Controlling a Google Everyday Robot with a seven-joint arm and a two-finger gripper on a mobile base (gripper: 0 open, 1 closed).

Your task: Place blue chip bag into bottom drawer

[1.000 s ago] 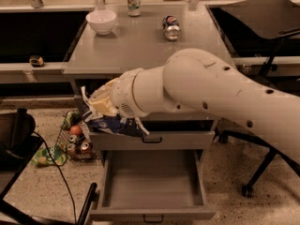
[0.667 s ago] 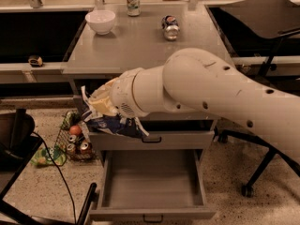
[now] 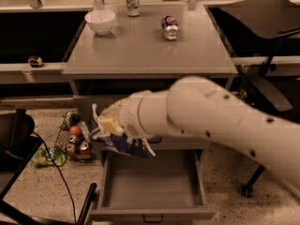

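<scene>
Claw (image 3: 102, 126), below bench (image 3: 140, 48) front edge, clamped on blue chip bag (image 3: 124, 147); bag hangs over left rear of open bottom drawer (image 3: 154, 187). We judge risk: release this far left lets bag catch drawer wall, spill outside.

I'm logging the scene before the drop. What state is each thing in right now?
gripper: shut on the blue chip bag, above the drawer's rear left.
blue chip bag: crumpled, held in the air over the drawer.
bottom drawer: open, nothing seen inside.
white bowl: upright.
green can: upright.
blue-and-silver can: lying on its side.
</scene>
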